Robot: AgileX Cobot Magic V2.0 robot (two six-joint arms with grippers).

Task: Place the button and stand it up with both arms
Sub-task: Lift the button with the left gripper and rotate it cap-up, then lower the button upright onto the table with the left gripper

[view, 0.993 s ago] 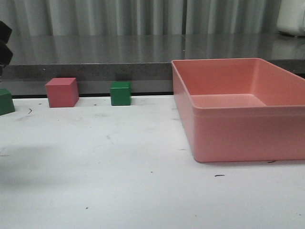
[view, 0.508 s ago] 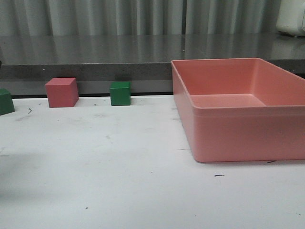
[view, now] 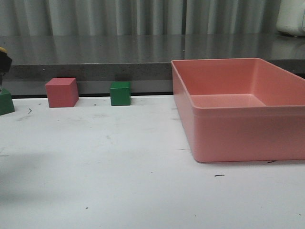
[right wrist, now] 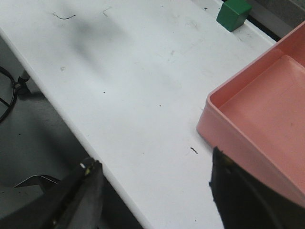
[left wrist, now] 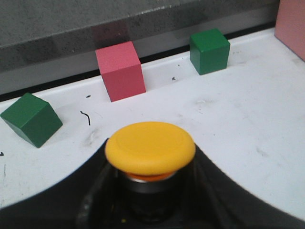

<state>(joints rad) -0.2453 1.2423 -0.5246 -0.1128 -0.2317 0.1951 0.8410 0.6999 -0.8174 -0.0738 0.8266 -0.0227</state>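
Clearly, the button [left wrist: 150, 160] is being gripped by the left gripper [left wrist: 147, 200], whose black fingers [left wrist: 90, 191] are being pressed in narrowly against either side of its body, just beneath the cap. Only the upper part of the button is being shown in the left wrist view — a flat round yellow cap with a thin orange edge under it and a pale metallic collar below, the rest being hidden between the fingers. The button is being held cap-up above the white table [left wrist: 238, 129], clear of its surface. In the front view a sliver of yellow cap and black gripper [view: 4, 59] is being glimpsed at the far left edge, above a green cube [view: 5, 101].

The right gripper [right wrist: 152, 195] is being held with its fingers [right wrist: 81, 195] spread wide and nothing between them — it is being hung over the near edge of the table, just beside the near corner of the pink bin [right wrist: 267, 119].

Beyond the held button, a pink cube [left wrist: 120, 70] is being seen standing near the table's back edge, between a tilted green cube [left wrist: 31, 119] and a second green cube [left wrist: 209, 50], all well apart from one another.
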